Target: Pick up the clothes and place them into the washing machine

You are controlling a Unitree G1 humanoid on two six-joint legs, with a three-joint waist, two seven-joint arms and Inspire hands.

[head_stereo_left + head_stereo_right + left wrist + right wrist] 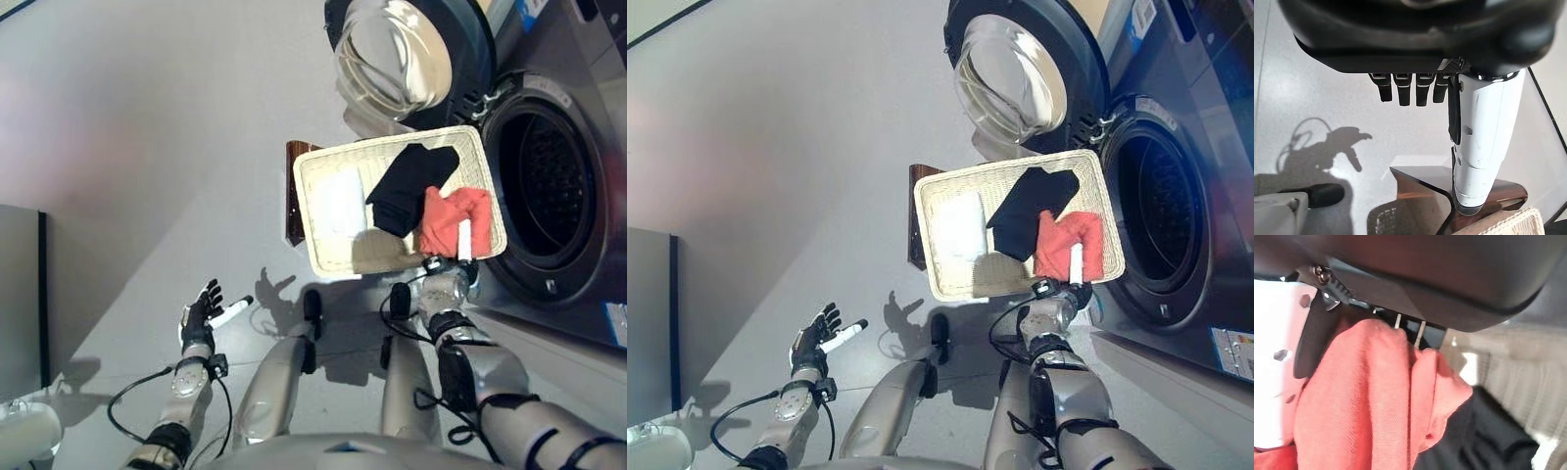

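The left hand [1420, 44] is seen from its own wrist, its dark bulk filling the upper part of the view. A row of short dark fingers [1400, 93] is held straight, and the white-covered thumb [1484, 142] is extended beside them; nothing is held. Past the hand, a pale grey floor [1317, 98] is shown. A dark brown stand [1425, 191] is seen beyond the thumb tip, and a corner of a woven wicker basket [1518, 223] is glimpsed just beside it.
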